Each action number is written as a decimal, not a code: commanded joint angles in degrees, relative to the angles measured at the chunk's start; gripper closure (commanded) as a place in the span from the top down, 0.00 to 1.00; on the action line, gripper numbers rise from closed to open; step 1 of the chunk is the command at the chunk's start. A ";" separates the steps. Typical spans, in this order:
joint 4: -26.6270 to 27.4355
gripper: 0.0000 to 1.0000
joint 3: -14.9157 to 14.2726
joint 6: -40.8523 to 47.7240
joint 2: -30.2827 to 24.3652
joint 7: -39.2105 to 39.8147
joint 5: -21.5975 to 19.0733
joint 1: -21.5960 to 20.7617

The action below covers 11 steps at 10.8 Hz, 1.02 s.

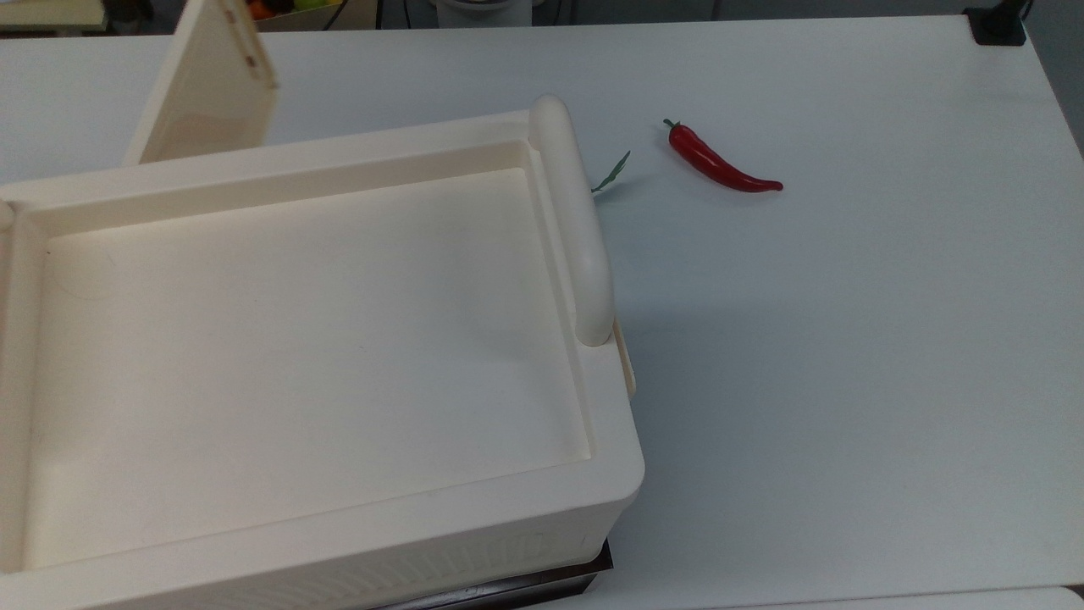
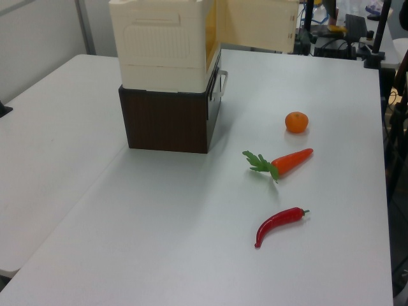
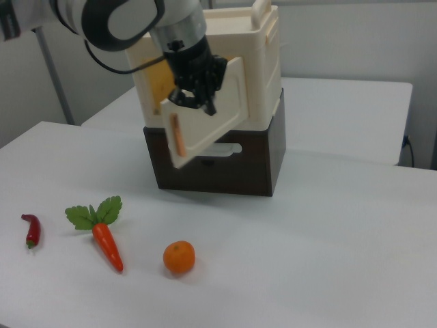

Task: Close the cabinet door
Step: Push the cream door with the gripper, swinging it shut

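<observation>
Cream cabinet door half-open, free edge pointing 7 o'clock in right view | gripper in front of it, finger state honestly can't tell | cabinet cropped in top view

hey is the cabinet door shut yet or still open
Open. The cabinet door angles away from the cabinet, and the gripper is against it.

You saw the cream-white plastic cabinet on its dark brown base, its thin beige door swung open.
</observation>
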State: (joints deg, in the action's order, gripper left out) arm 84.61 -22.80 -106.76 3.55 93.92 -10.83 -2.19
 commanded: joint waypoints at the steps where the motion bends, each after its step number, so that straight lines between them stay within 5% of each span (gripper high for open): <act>1: 1.35 0.00 1.26 2.87 -2.06 -9.16 -2.45 -1.85; 7: 1.35 0.00 2.75 -12.64 5.57 -39.37 -3.32 -11.42; 11: 1.70 0.00 10.21 -25.84 7.87 -61.01 -4.11 -10.03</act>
State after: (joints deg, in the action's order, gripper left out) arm 85.66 -16.00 -127.38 11.69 41.67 -13.51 -13.63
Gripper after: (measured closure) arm 0.991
